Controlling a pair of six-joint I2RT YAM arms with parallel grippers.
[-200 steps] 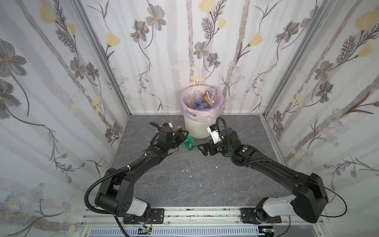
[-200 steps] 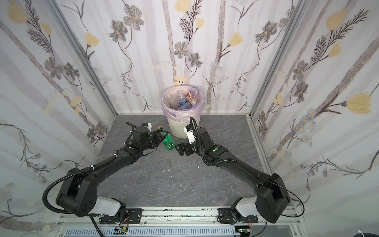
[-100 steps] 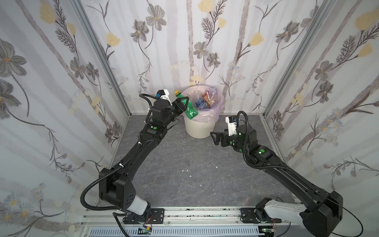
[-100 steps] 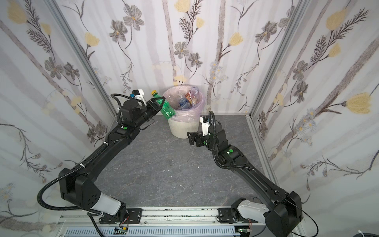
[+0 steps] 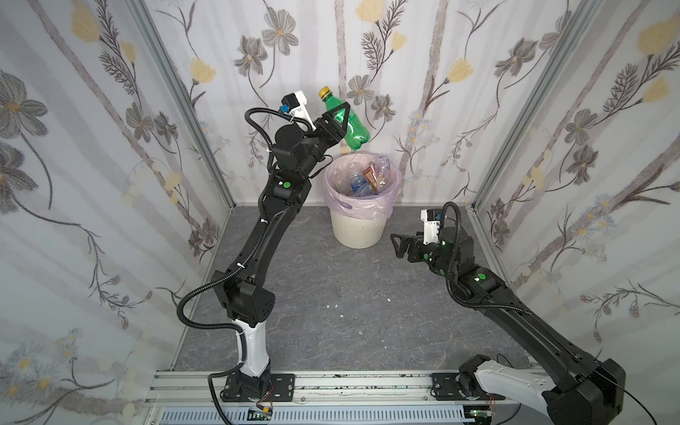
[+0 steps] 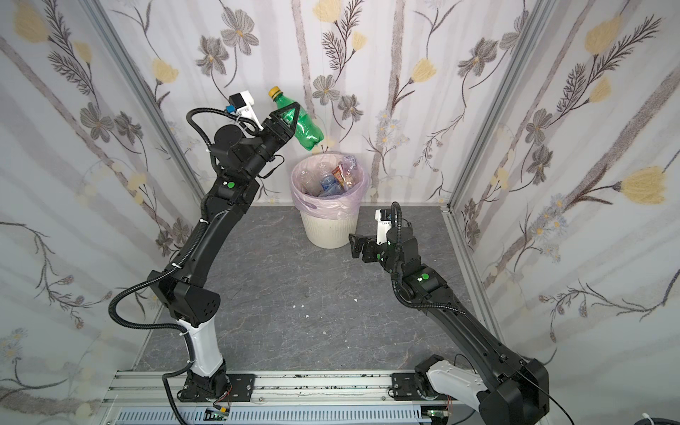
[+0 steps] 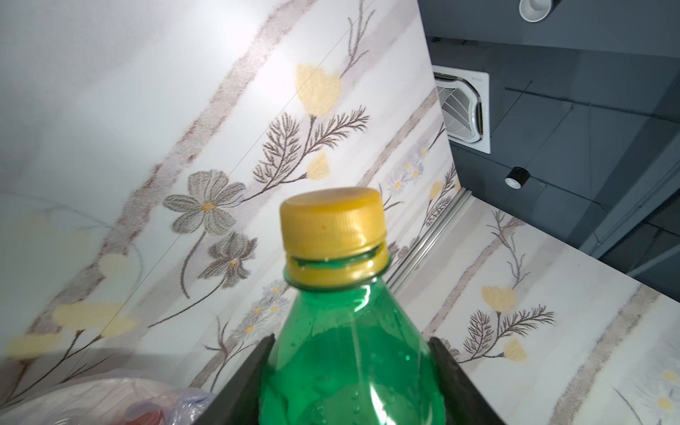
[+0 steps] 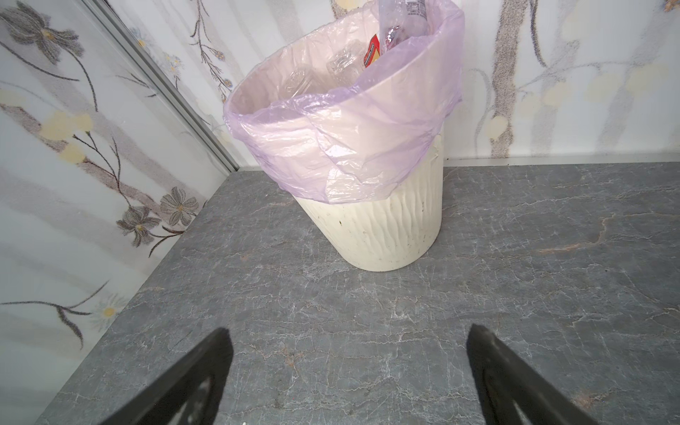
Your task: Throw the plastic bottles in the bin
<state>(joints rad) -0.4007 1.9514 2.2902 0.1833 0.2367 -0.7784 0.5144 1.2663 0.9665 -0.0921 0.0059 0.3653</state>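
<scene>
A two-arm robot works at a grey stone-patterned table (image 5: 331,294) walled with flowered paper. The left gripper (image 5: 339,117) clamps a green plastic bottle (image 5: 355,133) by its shoulder; its black fingers (image 7: 254,371) press on both sides just below the yellow cap (image 7: 333,220). The bottle tilts, cap up and away and base pointing down toward the bin (image 5: 355,228), seemingly so that it will drop base-first once let go. Its base hangs above the bin's far rim. The cream ribbed bin stands against the back wall, lined with a pale pink bag (image 8: 342,147) and holding a heap of clear bottles (image 5: 358,182).

The left arm reaches high, its long link steep and its wrist bent over toward the bin. The right gripper (image 5: 399,245) hovers low beside the bin with its jaws wide apart and empty; it points at the bin's side, apparently kept clear of the drop. No other bottle lies on the table, so this looks like the last one.
</scene>
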